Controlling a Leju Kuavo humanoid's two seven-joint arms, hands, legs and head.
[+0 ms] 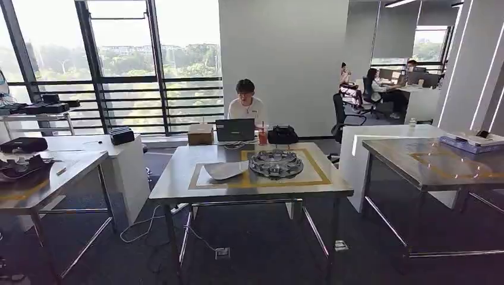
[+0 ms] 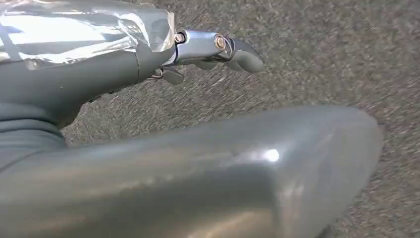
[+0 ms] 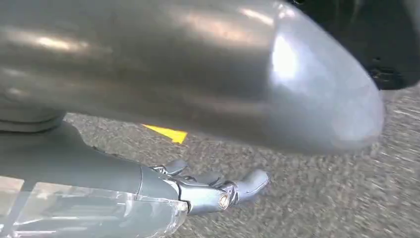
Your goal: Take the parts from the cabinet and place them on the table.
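Two parts, a round grey spoked metal disc (image 1: 276, 163) and a pale curved shell (image 1: 226, 170), already lie on the steel tabletop (image 1: 178, 184). The left hand (image 2: 198, 54) and right hand (image 3: 208, 191) hang over carpet with fingers loosely apart, holding nothing. I'd judge it's between fetches; next it must turn toward the cabinet.

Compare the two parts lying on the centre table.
The pale part is a smooth, plain, elongated shell; the dark part is round and ornate, with cut-outs. The pale part lies left, across the yellow border; the dark part sits right, inside it. Both rest side by side on the centre table.
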